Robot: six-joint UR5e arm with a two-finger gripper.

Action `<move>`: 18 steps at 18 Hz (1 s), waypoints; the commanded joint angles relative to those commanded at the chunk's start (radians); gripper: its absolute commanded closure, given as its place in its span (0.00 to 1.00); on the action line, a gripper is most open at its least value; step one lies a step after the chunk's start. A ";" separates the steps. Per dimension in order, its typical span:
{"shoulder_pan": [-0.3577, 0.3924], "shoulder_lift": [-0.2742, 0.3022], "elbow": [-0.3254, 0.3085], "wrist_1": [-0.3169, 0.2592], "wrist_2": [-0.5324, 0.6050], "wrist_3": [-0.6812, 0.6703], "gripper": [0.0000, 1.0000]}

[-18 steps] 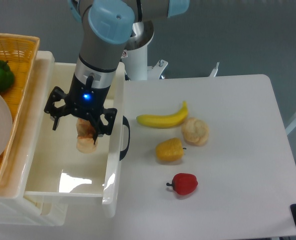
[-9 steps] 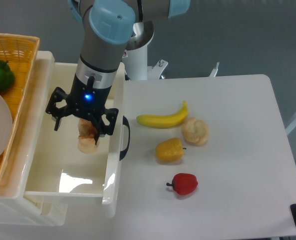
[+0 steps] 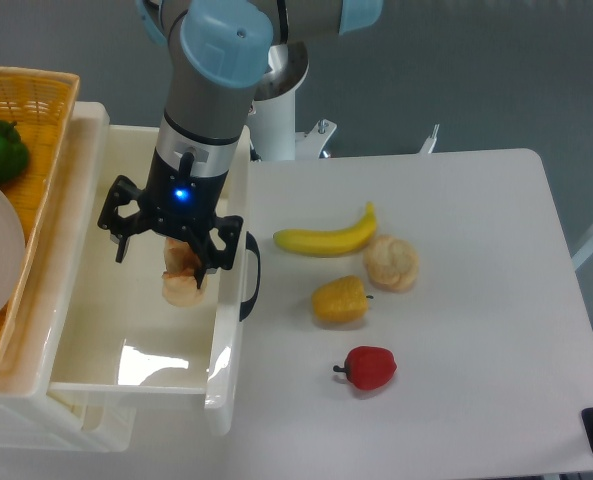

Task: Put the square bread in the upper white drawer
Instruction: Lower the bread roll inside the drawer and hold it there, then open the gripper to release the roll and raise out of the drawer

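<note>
My gripper [image 3: 173,252] is clamped on the bread [image 3: 182,275], hanging inside the drawer [image 3: 146,365]; what's left, I judge, is lowering and letting go

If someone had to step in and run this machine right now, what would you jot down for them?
Gripper: over the open upper white drawer, with the square bread hanging between its fingers; it looks shut on it.
Bread: inside the drawer's outline, near the front wall with the black handle; whether it touches the floor cannot be told.
Done: bread picked up and carried over the drawer.
Left: release the bread, lift the arm out.
Untouched on the table: banana, bun, yellow pepper, red pepper.
</note>
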 joint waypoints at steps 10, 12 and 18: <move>0.017 0.009 -0.005 0.000 0.002 0.002 0.00; 0.017 0.011 -0.005 0.000 0.002 0.000 0.00; 0.017 0.015 -0.005 0.000 0.002 0.000 0.00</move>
